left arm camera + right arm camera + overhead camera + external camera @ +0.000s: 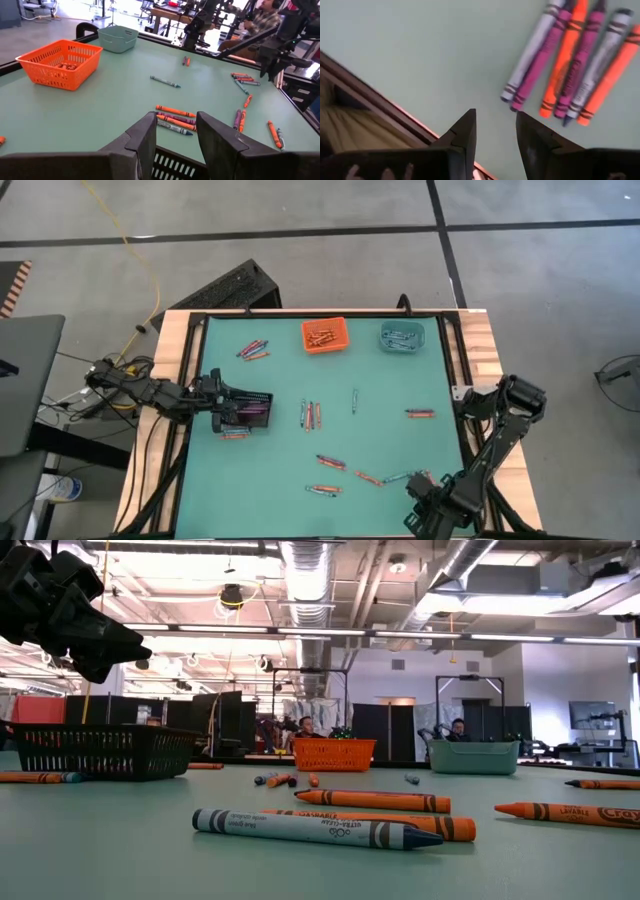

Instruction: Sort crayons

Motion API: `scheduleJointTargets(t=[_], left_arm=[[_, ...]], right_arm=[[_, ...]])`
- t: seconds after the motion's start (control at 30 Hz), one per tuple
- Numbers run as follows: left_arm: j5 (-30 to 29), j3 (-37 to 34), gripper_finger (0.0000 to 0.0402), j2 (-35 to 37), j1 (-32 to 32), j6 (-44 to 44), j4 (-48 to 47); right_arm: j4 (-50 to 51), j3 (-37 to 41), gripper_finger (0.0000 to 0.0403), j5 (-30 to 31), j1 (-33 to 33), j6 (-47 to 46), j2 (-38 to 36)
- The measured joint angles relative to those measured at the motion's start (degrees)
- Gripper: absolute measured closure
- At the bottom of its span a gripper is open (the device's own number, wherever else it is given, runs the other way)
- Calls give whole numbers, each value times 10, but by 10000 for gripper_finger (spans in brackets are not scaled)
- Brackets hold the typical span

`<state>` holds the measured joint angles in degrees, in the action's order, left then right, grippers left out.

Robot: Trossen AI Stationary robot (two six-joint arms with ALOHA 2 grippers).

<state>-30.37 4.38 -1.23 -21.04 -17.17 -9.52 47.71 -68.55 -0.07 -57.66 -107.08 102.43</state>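
Partly sorted – some crayons [320,417] already in the orange bin [324,335], teal bin [402,337] and black basket [247,411], many still scattered across the worktop [280,470]; left claw [216,394] over the basket and right claw [424,502] at the near edge, both parted and empty

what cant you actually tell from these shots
- Black mesh bin: high view, the left arm's jaws cover part of it, so its contents can't be counted.
- Teal plastic bin: low view, its wall hides what is inside.
- Orange mesh basket: high view, the crayons inside are too small to count.
- Right gripper: high view, partly cut off by the bottom edge.
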Motion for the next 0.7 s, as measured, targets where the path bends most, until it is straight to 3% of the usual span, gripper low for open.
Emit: scheduleJointTargets(t=[0.4,0.7], left_arm=[[0,0,274,0,0,0,0],[0,0,274,0,0,0,0]], right_arm=[[-35,38,272,33,-35,-76,0],[-36,45,272,35,-34,-80,0]])
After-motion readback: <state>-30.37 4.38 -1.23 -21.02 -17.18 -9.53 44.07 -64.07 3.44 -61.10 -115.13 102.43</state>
